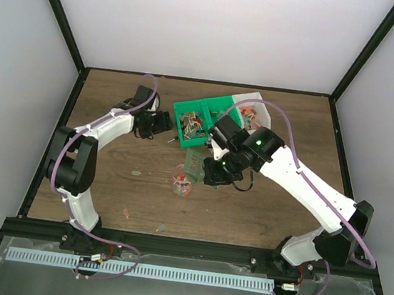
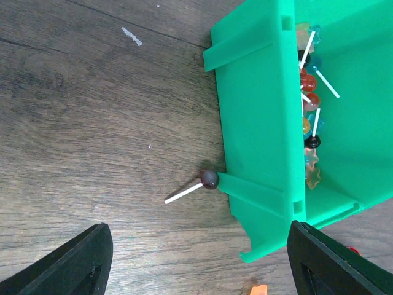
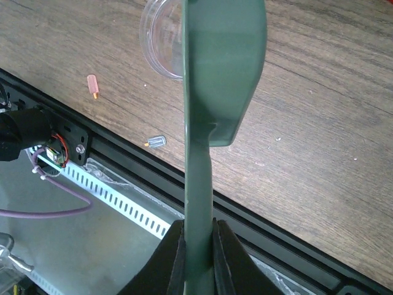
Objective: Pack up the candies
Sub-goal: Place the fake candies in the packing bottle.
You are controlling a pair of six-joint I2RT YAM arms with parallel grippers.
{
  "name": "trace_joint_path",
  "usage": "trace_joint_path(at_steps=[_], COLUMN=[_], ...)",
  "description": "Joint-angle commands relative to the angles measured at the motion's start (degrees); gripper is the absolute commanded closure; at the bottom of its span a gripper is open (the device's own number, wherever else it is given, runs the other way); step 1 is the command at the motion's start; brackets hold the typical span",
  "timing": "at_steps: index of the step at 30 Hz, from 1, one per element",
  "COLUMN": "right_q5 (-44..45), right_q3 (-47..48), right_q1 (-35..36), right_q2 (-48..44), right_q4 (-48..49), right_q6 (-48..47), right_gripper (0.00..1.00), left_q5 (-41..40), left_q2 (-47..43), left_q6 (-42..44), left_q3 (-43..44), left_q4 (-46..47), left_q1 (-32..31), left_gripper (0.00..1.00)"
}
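The candies [image 1: 194, 123] lie in a green bin [image 1: 187, 108] at the table's middle back; they show as sweets and lollipops in the left wrist view [image 2: 310, 92]. A clear jar [image 1: 181, 181] holding some candies stands in front of the bin. My right gripper [image 1: 215, 173] is shut on the handle of a green scoop [image 3: 198, 184], whose bowl hangs over the jar's rim [image 3: 161, 37]. My left gripper [image 2: 196, 270] is open and empty just left of the bin's wall [image 2: 258, 123]. A dark lollipop [image 2: 209, 179] lies on the table against the bin.
A white bin [image 1: 257, 112] stands behind the green one at the right. Loose candies lie on the table [image 3: 93, 86] [image 3: 156, 141] near the front edge, and an orange one [image 2: 258, 289] lies by the bin's corner. Black frame rails border the table.
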Motion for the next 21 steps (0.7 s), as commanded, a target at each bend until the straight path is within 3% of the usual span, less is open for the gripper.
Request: trace_joint_path(at_steps=[1,8,12,21], right_q5=[2.87,2.56,-0.64,-19.23], right_q3=[2.21,10.11,13.71,5.52], right_q1=[1.0,0.19,-4.43,-18.58], right_q2=[-0.04,1.56,2.92,3.17], right_q4=[-0.32,0.25,4.26,25.04], right_q6=[1.64,2.57,2.75,10.75], right_gripper=[0.99,0.99,0.99,0.99], left_q5=[-0.32,-0.37,-1.62,0.29], left_q2=[-1.54,-2.05,-1.12,3.79], left_q6=[0.36,-0.22,-1.22,-1.6], left_q3=[-0.33,-0.58,1.87,14.34], left_q4=[-0.3,-0.11,-0.9,-5.05], left_q1=[0.3,0.34,0.34,0.37], left_gripper=[0.2,0.2,0.2,0.2])
